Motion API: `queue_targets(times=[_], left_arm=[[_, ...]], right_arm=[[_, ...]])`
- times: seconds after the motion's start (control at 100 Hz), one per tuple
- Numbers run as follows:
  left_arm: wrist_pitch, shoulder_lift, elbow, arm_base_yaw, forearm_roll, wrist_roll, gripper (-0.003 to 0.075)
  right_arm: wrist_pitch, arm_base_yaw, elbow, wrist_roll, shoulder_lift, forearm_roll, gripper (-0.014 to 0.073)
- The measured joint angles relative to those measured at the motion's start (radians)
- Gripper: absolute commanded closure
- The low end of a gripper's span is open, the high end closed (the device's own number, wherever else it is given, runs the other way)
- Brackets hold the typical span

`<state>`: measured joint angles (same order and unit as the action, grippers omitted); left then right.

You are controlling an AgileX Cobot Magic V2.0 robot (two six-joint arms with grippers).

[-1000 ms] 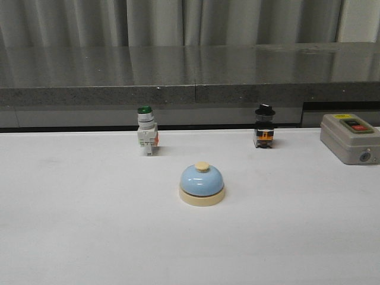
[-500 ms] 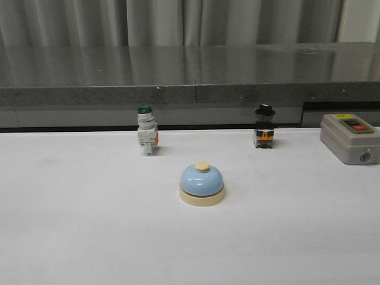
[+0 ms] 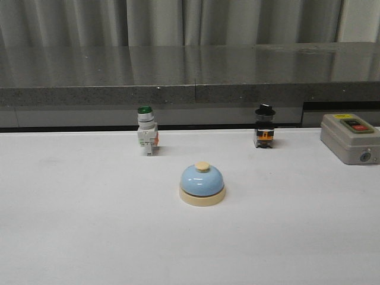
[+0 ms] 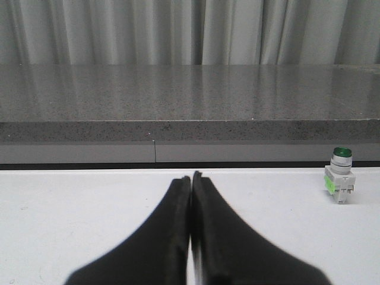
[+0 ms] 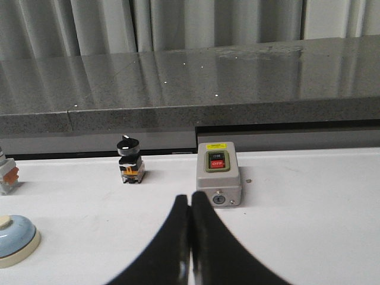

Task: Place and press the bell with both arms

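The bell (image 3: 202, 184), a light-blue dome on a cream base with a cream knob, stands upright in the middle of the white table (image 3: 77, 231) in the front view. It also shows at the edge of the right wrist view as the bell (image 5: 13, 238). Neither arm appears in the front view. My left gripper (image 4: 191, 177) is shut with nothing between its black fingers, well above the table. My right gripper (image 5: 190, 199) is shut and empty too, well apart from the bell.
A green-capped white push-button switch (image 3: 146, 138) stands behind the bell to the left and a black-knobbed selector switch (image 3: 265, 126) behind it to the right. A grey box with red and black buttons (image 3: 350, 138) sits at the far right. A dark stone ledge (image 3: 190, 89) bounds the table's back.
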<state>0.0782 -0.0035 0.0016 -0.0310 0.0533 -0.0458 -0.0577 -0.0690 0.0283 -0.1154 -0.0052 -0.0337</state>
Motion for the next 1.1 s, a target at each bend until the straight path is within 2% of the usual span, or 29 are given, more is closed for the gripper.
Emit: queue_targets(times=[0.13,0.27,0.77,0.92,1.1], left_arm=[[0.000,0.000,0.000,0.000,0.000,0.000,0.0740],[0.000,0.000,0.000,0.000,0.000,0.000,0.0740],[0.000,0.000,0.000,0.000,0.000,0.000,0.0740],[0.000,0.000,0.000,0.000,0.000,0.000,0.0740],[0.000,0.000,0.000,0.000,0.000,0.000,0.0740]], right_arm=[[-0.012,0.000,-0.009,0.000,0.005,0.000,0.0654],[-0.067,0.000,-0.091,0.000,0.071,0.002,0.0654],[-0.405,0.000,-0.584,0.000,0.637,0.002,0.0654],[-0.477,0.000,-0.672,0.000,0.786,0.010,0.0654],[-0.491,0.000,-0.706,0.000,0.893,0.025,0.0654]])
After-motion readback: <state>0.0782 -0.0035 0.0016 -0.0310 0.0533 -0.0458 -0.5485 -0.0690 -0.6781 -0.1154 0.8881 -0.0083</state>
